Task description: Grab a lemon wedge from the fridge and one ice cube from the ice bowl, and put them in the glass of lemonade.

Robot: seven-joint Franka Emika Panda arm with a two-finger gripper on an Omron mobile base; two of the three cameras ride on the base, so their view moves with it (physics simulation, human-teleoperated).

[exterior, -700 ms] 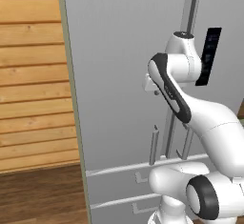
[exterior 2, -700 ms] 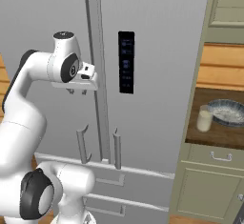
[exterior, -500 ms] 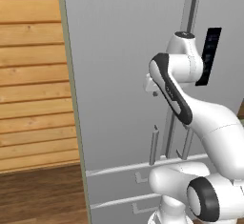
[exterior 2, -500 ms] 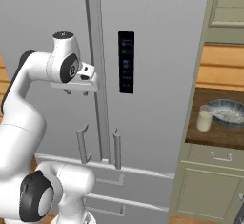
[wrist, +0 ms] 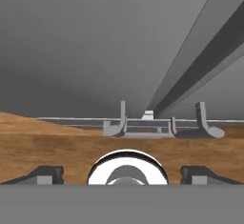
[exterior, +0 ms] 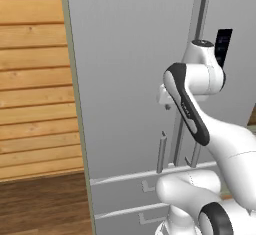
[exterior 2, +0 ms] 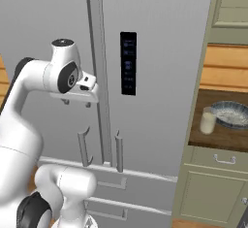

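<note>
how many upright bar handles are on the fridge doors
2. The left door handle is a short upright bar low on its door; the right door handle is another next to it. The drawer pulls below run sideways, so they are not counted.

I'm counting one fridge (exterior 2: 160, 76), two doors, two lower drawers (exterior 2: 145, 188). I'm also seeing one ice bowl (exterior 2: 231, 113), one glass of lemonade (exterior 2: 208, 121).

My white arm raised from the base, elbow bent high, wrist turned level, gripper (exterior 2: 75, 103) pointing downward, jaws spread wide, nothing between them, fingertips (wrist: 45, 174) set far apart in my hand view
</note>
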